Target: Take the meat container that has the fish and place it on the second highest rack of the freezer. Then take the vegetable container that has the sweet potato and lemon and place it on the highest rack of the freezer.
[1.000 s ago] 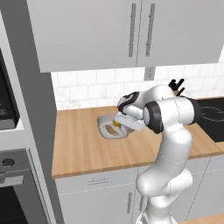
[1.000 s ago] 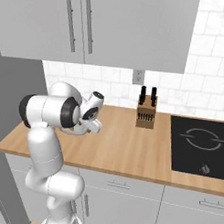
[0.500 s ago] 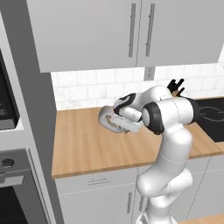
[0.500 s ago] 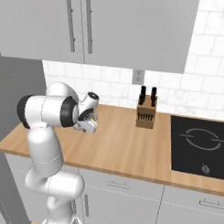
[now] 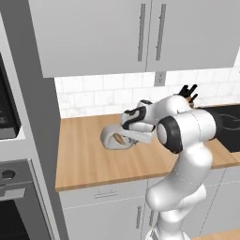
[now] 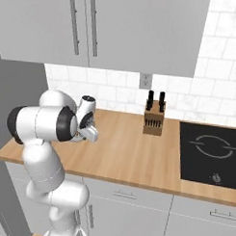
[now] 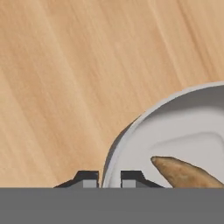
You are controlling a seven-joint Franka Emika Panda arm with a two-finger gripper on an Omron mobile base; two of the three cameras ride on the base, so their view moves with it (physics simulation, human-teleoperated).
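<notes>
My gripper (image 7: 109, 179) is shut on the rim of the white round vegetable container (image 7: 175, 131), one fingertip on each side of the wall. In the left base view the container (image 5: 117, 137) is held nearly upright at the wooden counter (image 5: 84, 159), its opening facing up. The orange-brown sweet potato (image 5: 119, 139) lies inside, and its pointed end (image 7: 179, 173) lies close to the fingers. The lemon is hidden. In the right base view the gripper (image 6: 90, 134) sits beyond the arm's elbow, to its right. The fish, the freezer and its racks are out of view.
A knife block (image 6: 153, 119) stands at the back of the counter, with a black cooktop (image 6: 210, 152) to its right. Grey wall cabinets (image 5: 140, 33) hang above. A tall grey panel and a built-in oven (image 5: 9, 206) bound the counter's left end.
The hand has rolled, so the container is tilted a little more than before. It has shifted slightly left; the yellow lemon seen earlier is now hidden.
</notes>
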